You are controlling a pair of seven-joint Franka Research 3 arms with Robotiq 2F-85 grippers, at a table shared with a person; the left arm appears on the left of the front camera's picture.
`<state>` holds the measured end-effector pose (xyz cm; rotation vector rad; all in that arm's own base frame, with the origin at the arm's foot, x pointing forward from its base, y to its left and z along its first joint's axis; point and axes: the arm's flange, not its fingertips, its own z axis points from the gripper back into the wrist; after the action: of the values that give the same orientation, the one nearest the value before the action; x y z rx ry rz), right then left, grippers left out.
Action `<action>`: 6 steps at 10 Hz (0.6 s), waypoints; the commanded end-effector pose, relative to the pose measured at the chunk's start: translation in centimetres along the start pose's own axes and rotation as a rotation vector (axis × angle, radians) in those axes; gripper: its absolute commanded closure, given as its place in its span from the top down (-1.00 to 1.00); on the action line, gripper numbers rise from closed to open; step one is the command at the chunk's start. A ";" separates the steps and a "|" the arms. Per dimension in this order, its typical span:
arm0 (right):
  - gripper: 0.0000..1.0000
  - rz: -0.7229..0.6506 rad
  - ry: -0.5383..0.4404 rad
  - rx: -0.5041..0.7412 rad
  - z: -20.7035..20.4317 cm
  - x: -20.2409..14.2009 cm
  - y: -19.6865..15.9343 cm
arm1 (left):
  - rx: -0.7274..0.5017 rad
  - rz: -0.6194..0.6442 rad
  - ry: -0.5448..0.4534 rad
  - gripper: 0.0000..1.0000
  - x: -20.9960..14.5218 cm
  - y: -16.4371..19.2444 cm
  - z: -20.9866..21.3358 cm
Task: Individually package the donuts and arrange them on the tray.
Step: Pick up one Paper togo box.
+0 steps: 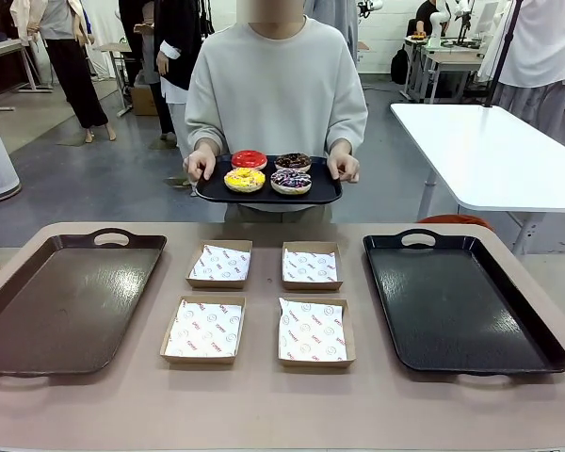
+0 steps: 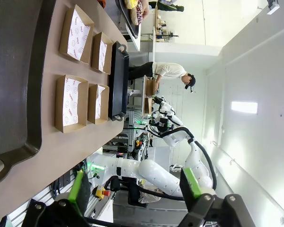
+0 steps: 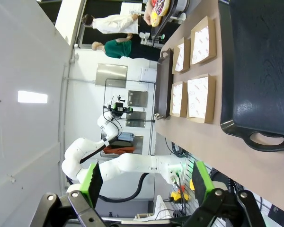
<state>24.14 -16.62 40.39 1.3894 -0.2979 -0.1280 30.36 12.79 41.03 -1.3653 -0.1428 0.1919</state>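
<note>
Sitting on a held tray (image 1: 328, 193), donuts (image 1: 245, 179) lie far beyond both tools (image 2: 135, 190) (image 3: 146, 183).

Left black green-padded pincer (image 2: 135, 189) is hanging with its fingers spread wide. Right black green-padded pincer (image 3: 146, 184) is gaping the same way. Person is holding one hand (image 1: 201, 166) and the other hand (image 1: 343, 166) out front at waist height, set apart, fingers curling.
</note>
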 end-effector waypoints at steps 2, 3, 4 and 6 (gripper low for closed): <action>1.00 -0.003 0.158 -0.044 -5.4 5.9 4.3 | -0.009 0.011 0.001 1.00 0.0 -0.2 0.0; 1.00 -0.001 0.218 -0.112 -7.9 8.0 6.6 | -0.009 0.011 0.001 1.00 0.0 -0.2 0.0; 1.00 -0.028 0.268 -0.240 -10.9 10.3 8.9 | -0.009 0.011 0.001 1.00 0.0 -0.2 0.0; 1.00 -0.034 0.250 -0.468 -16.0 14.0 11.7 | -0.009 0.011 0.001 1.00 0.0 -0.2 0.0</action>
<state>38.95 -2.79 51.43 1.0692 -0.0742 -0.0091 30.36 12.76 40.97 -1.3664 -0.1409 0.1926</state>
